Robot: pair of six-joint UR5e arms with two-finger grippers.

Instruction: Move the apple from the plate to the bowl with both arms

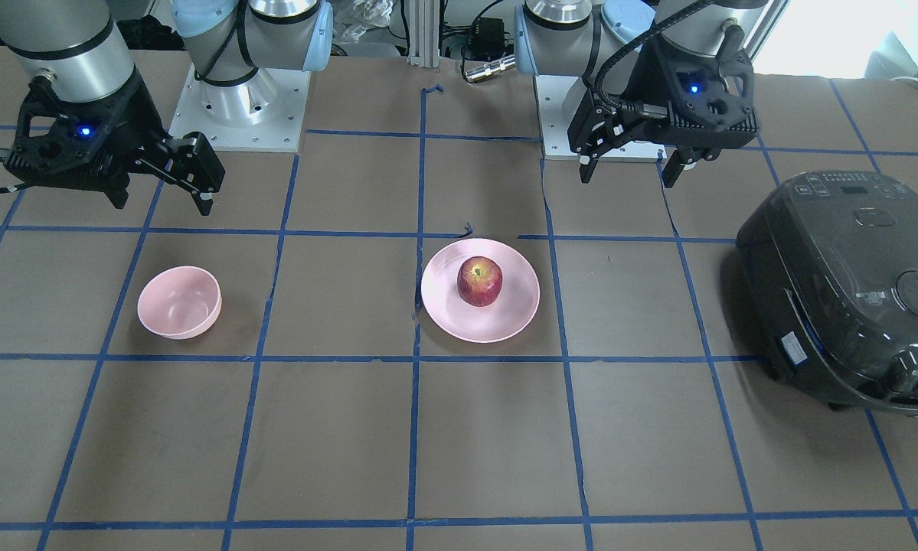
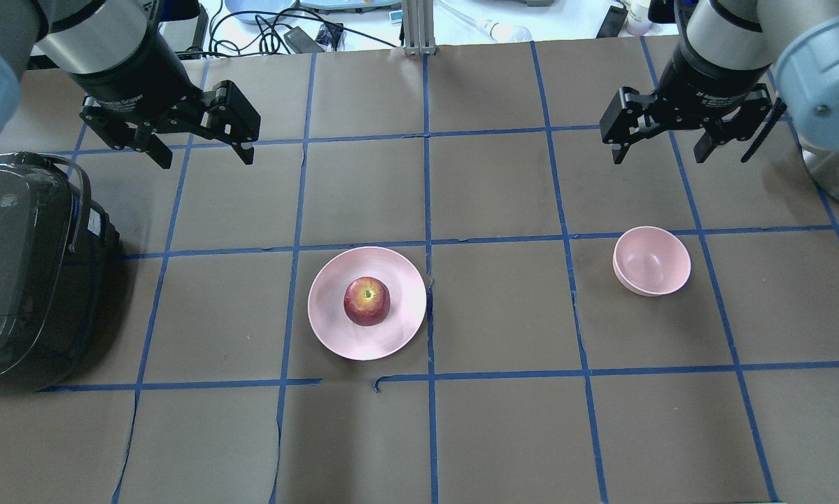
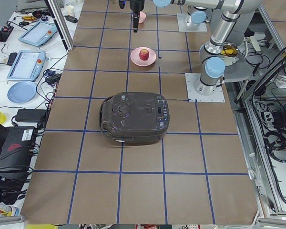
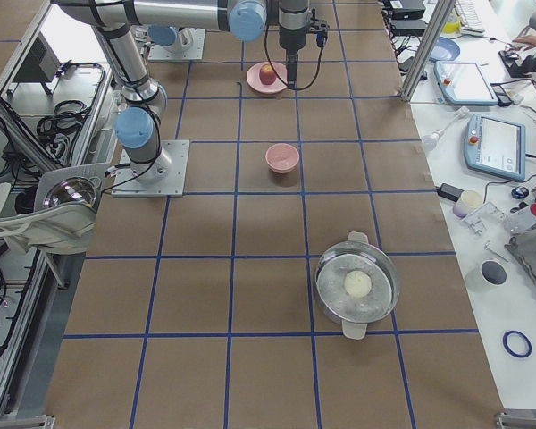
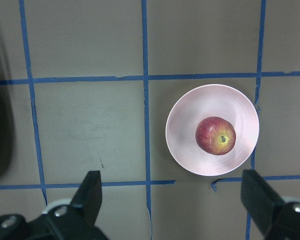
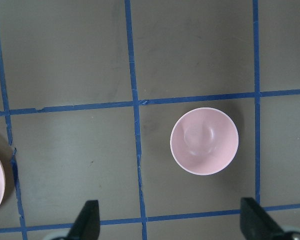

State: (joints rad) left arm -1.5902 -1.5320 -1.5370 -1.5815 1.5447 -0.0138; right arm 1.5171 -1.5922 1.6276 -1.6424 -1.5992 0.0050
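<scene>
The red apple (image 2: 367, 301) sits in the middle of the wide pink plate (image 2: 335, 329) near the table's centre. The small deep pink bowl (image 2: 651, 260) stands empty to the plate's right in the overhead view. My left gripper (image 2: 206, 159) hangs open and empty high above the table, beyond and to the left of the plate. Its wrist view looks down on the apple (image 5: 215, 136) and plate (image 5: 185, 145). My right gripper (image 2: 657, 155) is open and empty, high beyond the bowl. Its wrist view shows the bowl (image 6: 204, 141) below.
A black rice cooker (image 2: 20, 273) stands at the table's left end, left of the plate. A steel pot (image 4: 357, 284) holding a white ball stands at the table's right end. Blue tape lines grid the brown table.
</scene>
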